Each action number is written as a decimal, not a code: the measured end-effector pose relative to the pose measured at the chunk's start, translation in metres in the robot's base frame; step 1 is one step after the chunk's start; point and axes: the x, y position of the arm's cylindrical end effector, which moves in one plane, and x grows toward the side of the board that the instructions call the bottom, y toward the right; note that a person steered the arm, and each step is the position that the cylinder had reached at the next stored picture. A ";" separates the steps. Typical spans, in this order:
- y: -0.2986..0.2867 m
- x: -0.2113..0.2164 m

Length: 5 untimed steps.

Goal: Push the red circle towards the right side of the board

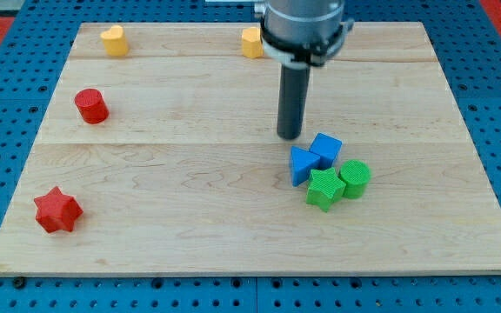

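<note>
My tip (290, 136) rests on the wooden board (190, 217), just above a touching cluster: blue triangle (302, 164), blue cube (326, 149), green star (324, 189), green cylinder (354, 177). The rod has no fingers to spread or press. The red circle (91, 105) stands well apart at the view's left. A red star (56, 209) lies lower left. A yellow heart (115, 40) and a yellow block (250, 42) sit along the top.

Red circle (91, 105), red star (56, 209), pale wooden board (190, 174).
</note>
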 end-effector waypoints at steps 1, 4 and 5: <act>-0.052 -0.029; -0.181 -0.070; -0.186 -0.092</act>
